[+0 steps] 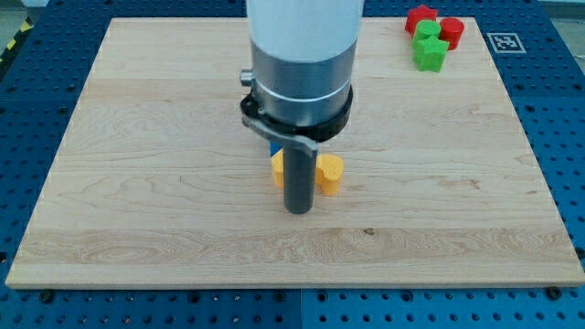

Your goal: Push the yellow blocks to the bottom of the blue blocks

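Yellow blocks sit near the middle of the wooden board (137,183), just below centre. Going from largest to smallest: the board fills most of the view, with wide bare wood at nine o'clock, three o'clock and six o'clock of the central cluster, and its edges lie well apart from that cluster on every side. The arm's grey cylinder (302,64) hangs over the centre and hides much of what is under it. My tip (299,211) rests on the wood between the two yellow pieces, with the yellow block on the view's left (277,168) at about eleven o'clock of it and the yellow heart-like block (330,173) at about one o'clock, both just beside the rod. A sliver of blue block (272,146) shows at twelve o'clock of the left yellow one, its shape hidden by the arm. There is no claw on this rod, so no grip state can be told. At the board's one o'clock corner, a red star-like block (420,16), a red block (452,29) and two green blocks (429,46) huddle together near the edge.
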